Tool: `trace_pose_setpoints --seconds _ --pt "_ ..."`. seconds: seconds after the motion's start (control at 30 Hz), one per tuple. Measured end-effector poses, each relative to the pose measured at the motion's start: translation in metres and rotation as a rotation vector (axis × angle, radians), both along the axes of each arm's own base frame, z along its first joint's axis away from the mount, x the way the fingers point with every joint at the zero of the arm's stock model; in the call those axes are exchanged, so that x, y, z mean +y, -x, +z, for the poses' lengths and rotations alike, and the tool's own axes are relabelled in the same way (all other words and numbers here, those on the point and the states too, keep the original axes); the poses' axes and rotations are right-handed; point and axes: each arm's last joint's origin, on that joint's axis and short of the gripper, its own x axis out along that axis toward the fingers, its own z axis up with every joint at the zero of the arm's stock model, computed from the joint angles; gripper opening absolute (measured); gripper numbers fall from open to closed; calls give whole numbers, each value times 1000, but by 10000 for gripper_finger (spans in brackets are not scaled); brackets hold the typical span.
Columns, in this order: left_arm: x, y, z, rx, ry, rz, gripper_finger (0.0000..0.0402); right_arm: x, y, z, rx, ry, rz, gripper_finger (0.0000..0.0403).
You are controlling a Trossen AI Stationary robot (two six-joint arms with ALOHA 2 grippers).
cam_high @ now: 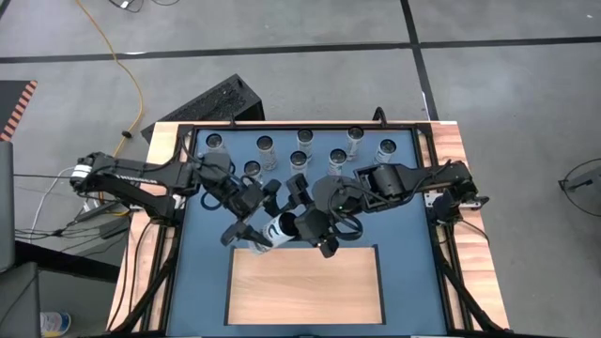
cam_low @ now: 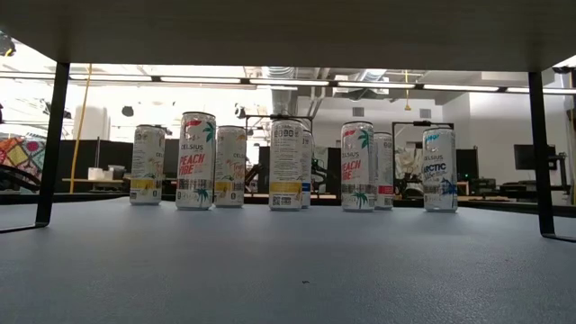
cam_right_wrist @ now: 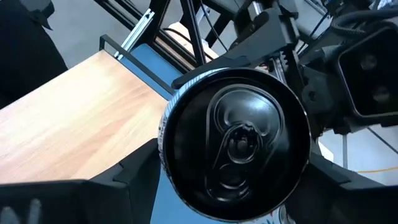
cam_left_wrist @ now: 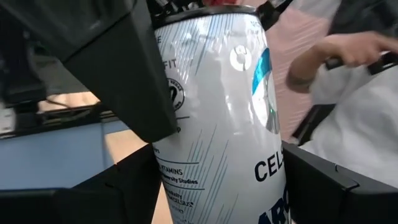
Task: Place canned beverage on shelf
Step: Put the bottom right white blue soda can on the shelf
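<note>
Two grippers, left gripper [cam_high: 255, 228] and right gripper [cam_high: 311, 232], pinch one can [cam_high: 283, 228]; I see its lid [cam_right_wrist: 237, 142] best from right wrist view, above the shelf [cam_high: 305, 286].

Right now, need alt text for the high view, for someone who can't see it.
Both grippers meet on one white can lying tilted above the blue surface, just behind the empty wooden shelf: left gripper from the left, right gripper from the right. Eight cans stand along the back.
</note>
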Motion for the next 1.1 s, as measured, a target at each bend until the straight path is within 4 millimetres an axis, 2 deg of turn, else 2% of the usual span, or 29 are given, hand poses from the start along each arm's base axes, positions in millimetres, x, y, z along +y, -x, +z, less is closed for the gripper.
trace_pose_setpoints --seconds 0.2,0.47,0.67,0.83,1.1 --pt "-2 1 -8 53 -87 147 266 -3 5 -6 57 80 -143 286" --pt "-12 4 -17 139 -182 363 265 -8 7 -7 78 47 -287 286" --pt "-22 7 -16 123 -228 437 265 -7 7 -5 61 33 -288 286" --pt "-28 9 -17 156 -188 520 265 -8 7 -6 76 -9 -321 286" --pt "-57 38 -16 191 -221 744 265 -7 18 -8 98 -61 -522 286"
